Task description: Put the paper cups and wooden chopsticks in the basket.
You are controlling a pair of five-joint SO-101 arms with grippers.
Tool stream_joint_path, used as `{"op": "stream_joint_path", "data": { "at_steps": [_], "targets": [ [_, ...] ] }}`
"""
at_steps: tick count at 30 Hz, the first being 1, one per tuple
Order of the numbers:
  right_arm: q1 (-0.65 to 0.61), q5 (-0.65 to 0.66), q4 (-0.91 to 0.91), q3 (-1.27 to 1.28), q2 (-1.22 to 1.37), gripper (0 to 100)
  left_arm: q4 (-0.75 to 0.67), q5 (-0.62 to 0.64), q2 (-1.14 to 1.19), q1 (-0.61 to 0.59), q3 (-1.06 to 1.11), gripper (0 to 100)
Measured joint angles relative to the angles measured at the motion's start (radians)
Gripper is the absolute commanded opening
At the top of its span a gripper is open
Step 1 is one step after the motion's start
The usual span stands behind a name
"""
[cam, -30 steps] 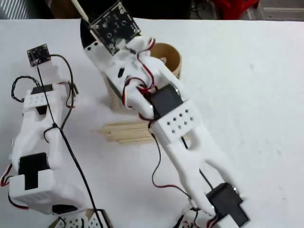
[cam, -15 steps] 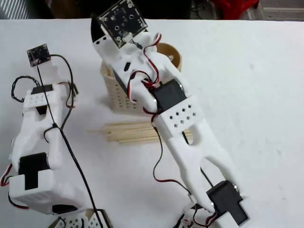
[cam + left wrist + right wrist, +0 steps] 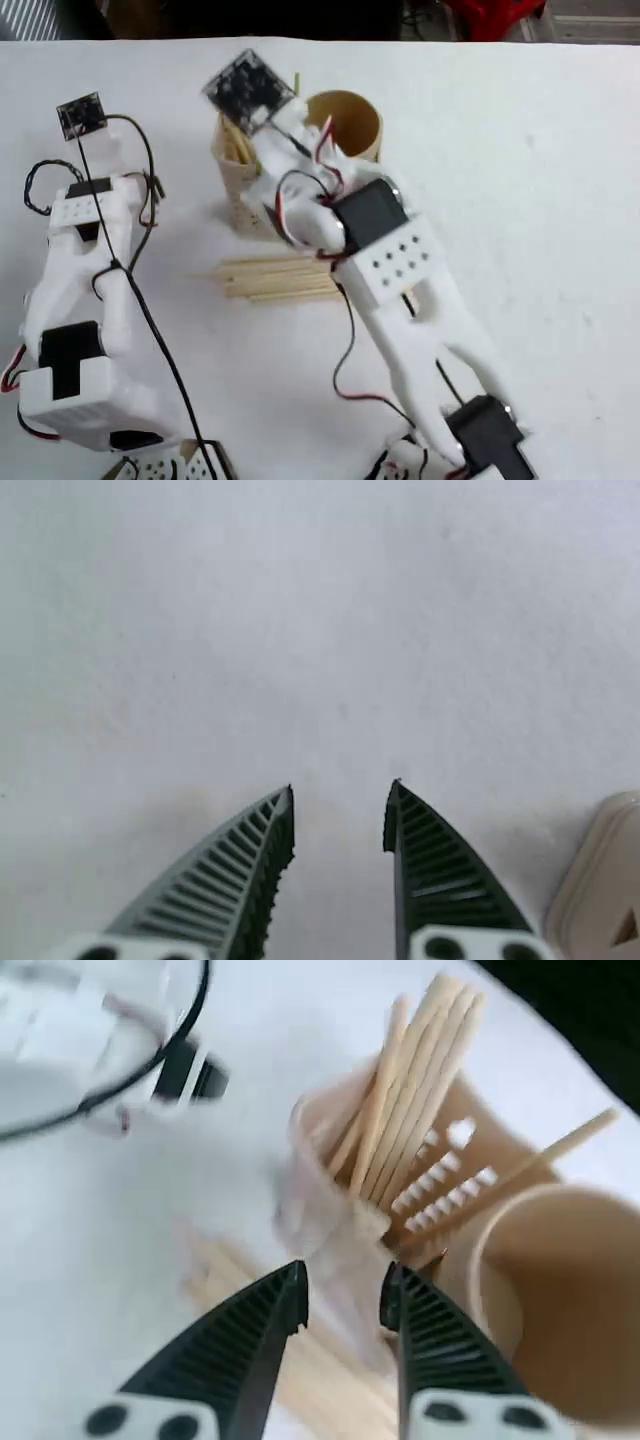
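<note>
Chopstick step is judged part done: wooden chopsticks (image 3: 420, 1090) are seen standing in the basket (image 3: 238, 190) near the table's (image 3: 520, 200) far edge, paper cup (image 3: 352, 118) close beside, loose bundle (image 3: 270, 277) just nearside; right claw (image 3: 342, 1295) above the basket and left claw (image 3: 340, 815) are spread, empty; the bundle is to be pinched next.

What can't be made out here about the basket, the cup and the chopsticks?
High view: the right arm covers much of the basket, so whether the paper cup stands inside or beside it is unclear.
High view: that arm hides one end of the loose chopsticks on the table.
Right wrist view: the chopsticks in the basket overlap, too bunched to count.
Left wrist view: a beige corner is cut off by the edge.
</note>
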Motion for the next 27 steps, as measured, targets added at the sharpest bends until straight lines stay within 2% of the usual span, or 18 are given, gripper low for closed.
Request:
{"op": "stream_joint_path", "data": {
  "at_steps": [3, 6, 9, 12, 19, 27],
  "targets": [
    [-0.048, 0.109, 0.132, 0.044, -0.037, 13.8, 0.0, 0.0, 0.0, 0.0, 0.0, 17],
    [-0.11, 0.293, 0.167, 0.172, -0.04, 13.8, 0.0, 0.0, 0.0, 0.0, 0.0, 17],
    [-0.127, 0.489, 0.097, 0.379, -0.04, 13.8, 0.0, 0.0, 0.0, 0.0, 0.0, 17],
    [-0.12, 0.618, -0.055, 0.597, -0.04, 13.8, 0.0, 0.0, 0.0, 0.0, 0.0, 17],
    [-0.063, 0.736, -0.451, 0.964, -0.04, 13.4, 0.0, 0.0, 0.0, 0.0, 0.0, 17],
    [-0.035, 0.74, -0.6, 1.066, -0.04, 13.6, 0.0, 0.0, 0.0, 0.0, 0.0, 17]
  ]
}}
